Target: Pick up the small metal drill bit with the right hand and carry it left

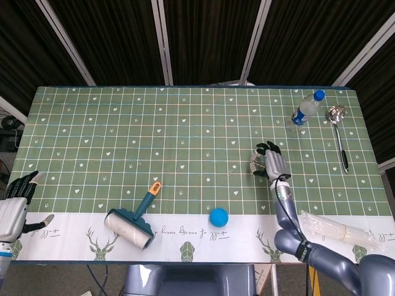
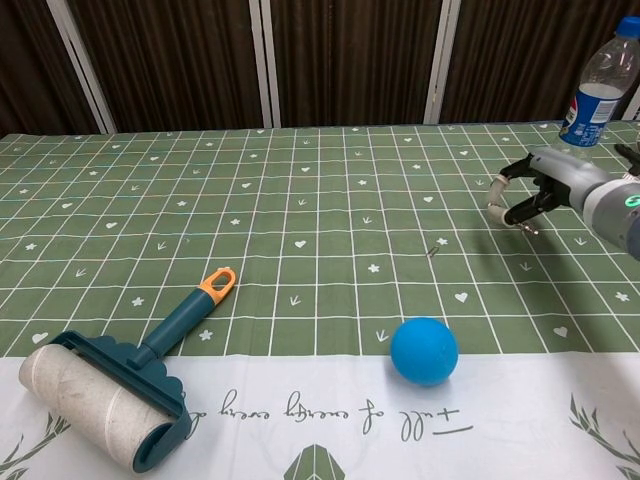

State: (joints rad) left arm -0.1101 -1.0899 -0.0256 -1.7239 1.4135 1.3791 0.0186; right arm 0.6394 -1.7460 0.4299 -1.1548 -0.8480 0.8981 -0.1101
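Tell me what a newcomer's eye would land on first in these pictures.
The bright blue ball near the table's front edge, right of centre, stands out first, then the teal lint roller with its orange-tipped handle at the front left. At the right the right hand hovers with the tiny drill bit held between its thumb and fingers.

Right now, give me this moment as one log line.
right hand: half closed, raised, holding drill bit | drill bit: off table, in right hand | left hand: idle at table edge
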